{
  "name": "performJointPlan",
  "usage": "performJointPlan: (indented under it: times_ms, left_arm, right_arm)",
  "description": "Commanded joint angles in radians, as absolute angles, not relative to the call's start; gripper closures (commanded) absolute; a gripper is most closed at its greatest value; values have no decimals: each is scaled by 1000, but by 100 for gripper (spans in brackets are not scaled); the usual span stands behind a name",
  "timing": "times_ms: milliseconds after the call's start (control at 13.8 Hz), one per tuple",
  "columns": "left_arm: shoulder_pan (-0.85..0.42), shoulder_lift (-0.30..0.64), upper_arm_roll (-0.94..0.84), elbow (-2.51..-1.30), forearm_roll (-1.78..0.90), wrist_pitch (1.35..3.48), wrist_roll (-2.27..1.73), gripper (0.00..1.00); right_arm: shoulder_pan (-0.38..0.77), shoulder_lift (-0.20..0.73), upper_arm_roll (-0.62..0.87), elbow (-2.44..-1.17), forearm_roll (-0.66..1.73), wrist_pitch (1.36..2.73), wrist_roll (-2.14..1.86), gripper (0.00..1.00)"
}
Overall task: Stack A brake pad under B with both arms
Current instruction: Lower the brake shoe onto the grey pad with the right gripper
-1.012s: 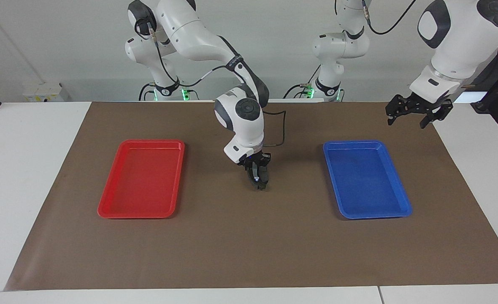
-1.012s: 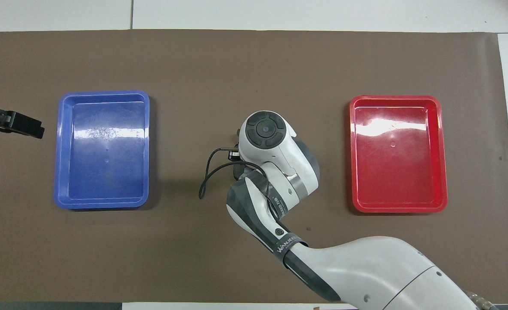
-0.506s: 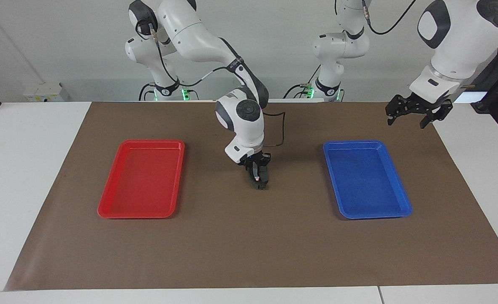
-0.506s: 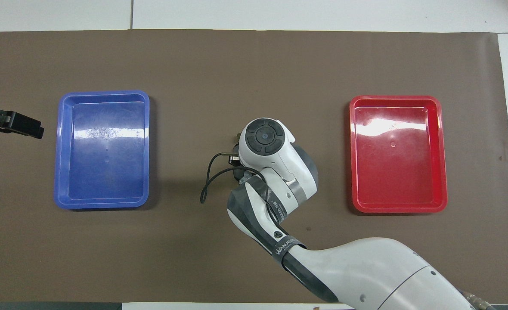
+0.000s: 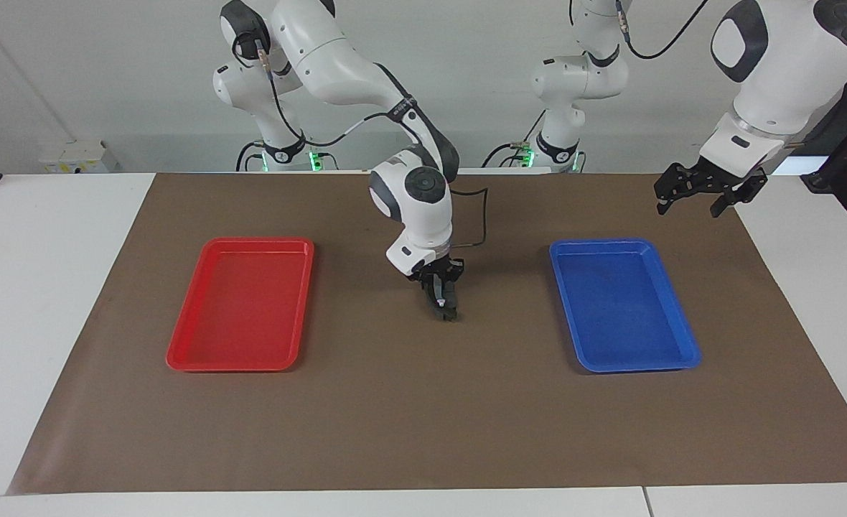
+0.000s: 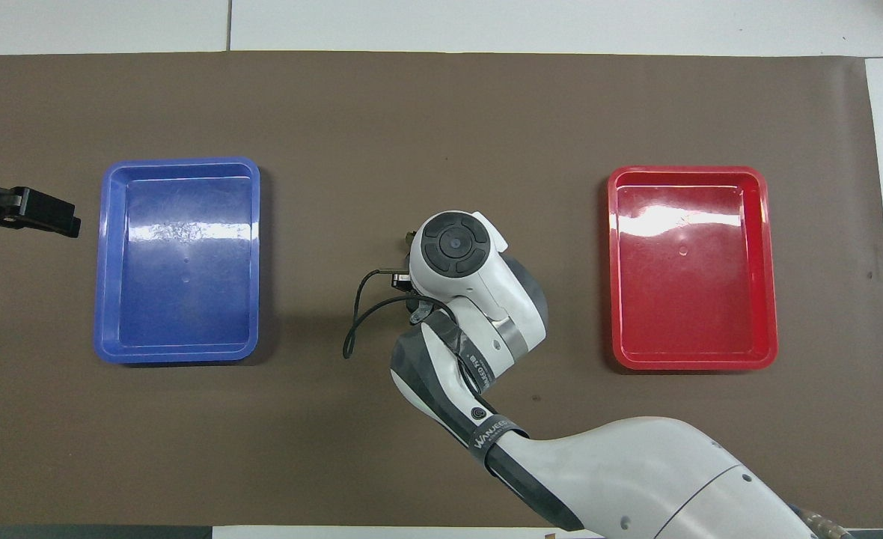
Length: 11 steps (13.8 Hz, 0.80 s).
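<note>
A red tray (image 5: 258, 242) lies empty on the brown mat (image 5: 423, 416) toward the right arm's end of the table.

Midway between the two trays, the right gripper (image 5: 443, 298) points down over the mat. Its fingers are closed on a narrow dark piece with a small pale spot, most likely B (image 5: 446, 310). The piece hangs nearly upright, with its long axis running top to bottom, its lower end toward the mat and the pale spot facing the camera across the table. Whether that lower end touches the mat cannot be told. In the last second the wrist has barely moved; the grip looks firm and B seems about to be released here.

The A brake pad shows in neither view, and the right arm's wrist covers the spot under it from above. Stacking therefore looks not yet done.

Next comes the blue tray (image 5: 599, 243), also empty.

The left gripper (image 5: 688, 207) hangs over the mat's edge at the left arm's end, fingers spread wide and holding nothing. It has barely shifted — it is waiting.
</note>
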<state>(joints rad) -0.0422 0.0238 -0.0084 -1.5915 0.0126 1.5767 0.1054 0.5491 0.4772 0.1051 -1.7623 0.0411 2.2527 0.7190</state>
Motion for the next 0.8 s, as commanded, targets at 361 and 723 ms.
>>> performJointPlan:
  times_ms: [361,723]
  left_arm:
    - [-31,-14,-11,-1634,-2,1551,29,0]
    - [-32,-14,-11,-1632,0,1545,34,0]
  right_arm:
    - [551,451,106,-1805,55,2305,738,100]
    - [552,451,106,-1815,57,2322,738,95]
